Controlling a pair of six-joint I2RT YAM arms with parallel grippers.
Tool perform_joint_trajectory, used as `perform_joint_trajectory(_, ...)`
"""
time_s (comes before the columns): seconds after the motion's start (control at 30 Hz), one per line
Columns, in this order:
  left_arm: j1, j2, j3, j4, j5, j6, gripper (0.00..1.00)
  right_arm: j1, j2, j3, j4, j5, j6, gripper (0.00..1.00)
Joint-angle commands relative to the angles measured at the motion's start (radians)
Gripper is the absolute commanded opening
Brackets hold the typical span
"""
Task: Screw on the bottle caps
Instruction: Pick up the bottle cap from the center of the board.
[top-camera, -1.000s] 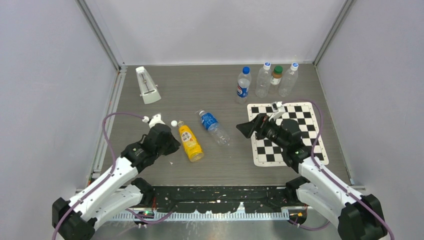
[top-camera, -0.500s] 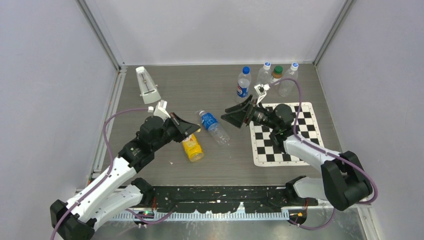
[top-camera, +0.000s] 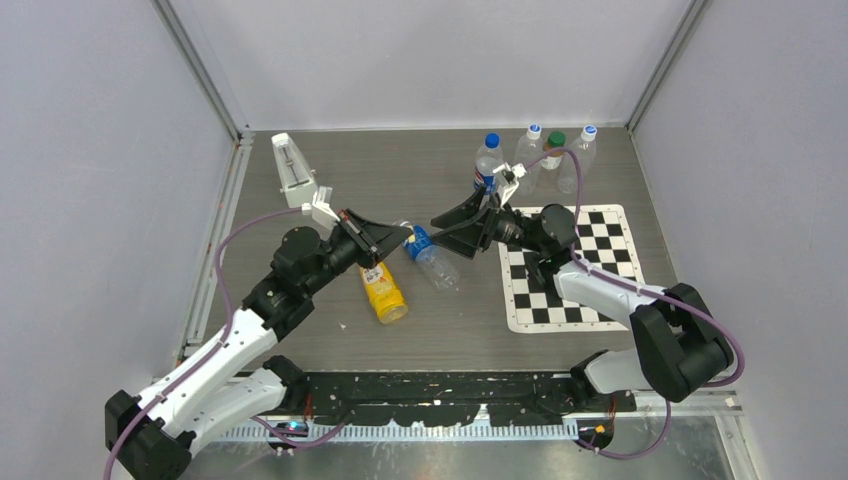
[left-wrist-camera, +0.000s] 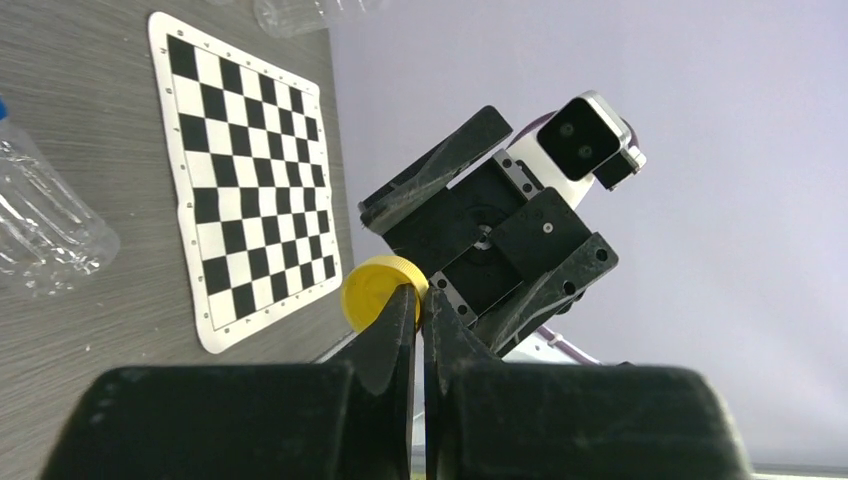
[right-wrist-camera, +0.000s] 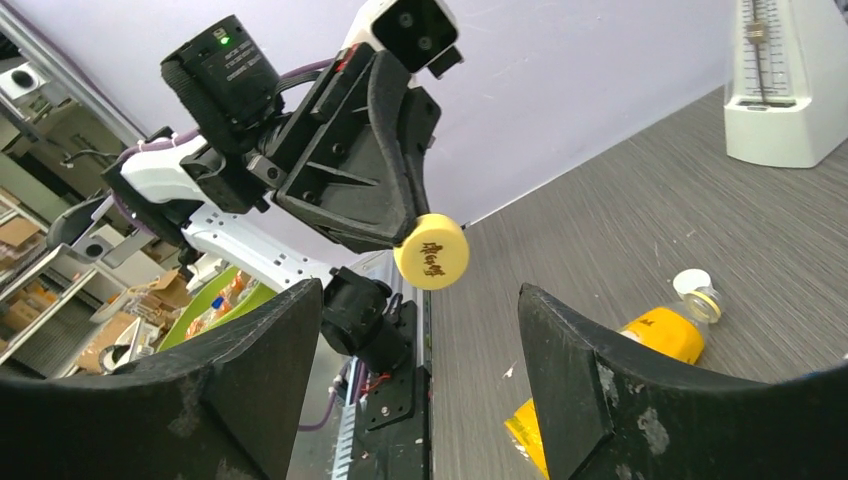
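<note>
Right pincer (right-wrist-camera: 420, 330): fingers spread wide, nothing between them
Left pincer (right-wrist-camera: 408, 232): clamps yellow cap (right-wrist-camera: 431, 252) in mid-air, printed top towards the lens
Yellow bottle (right-wrist-camera: 655, 332): lying uncapped on tabletop (right-wrist-camera: 620, 230)
Metronome (right-wrist-camera: 785, 95): upright, back left

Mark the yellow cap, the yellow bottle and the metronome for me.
yellow cap (right-wrist-camera: 432, 251): right wrist view, centre of its flat printed face.
yellow bottle (top-camera: 385, 293): top external view, middle of its body.
metronome (top-camera: 297, 175): top external view, middle of its white front.
</note>
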Motion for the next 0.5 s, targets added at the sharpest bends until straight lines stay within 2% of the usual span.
perform_joint_trajectory(0.0,0.004,0.011,0.021,0.114,0.031,-0.055,0.0,0.032,0.0,0.049,0.02,-0.02,-0.063,0.76)
perform_joint_trajectory(0.2,-0.001,0.018,0.017,0.14,0.04,-0.075,0.0,0.059,-0.01,0.062,-0.058,-0.003,-0.142,0.73)
perform_joint_trajectory(0.47,-0.014,0.024,0.019,0.147,0.05,-0.079,0.0,0.068,-0.003,0.076,-0.05,0.004,-0.156,0.68)
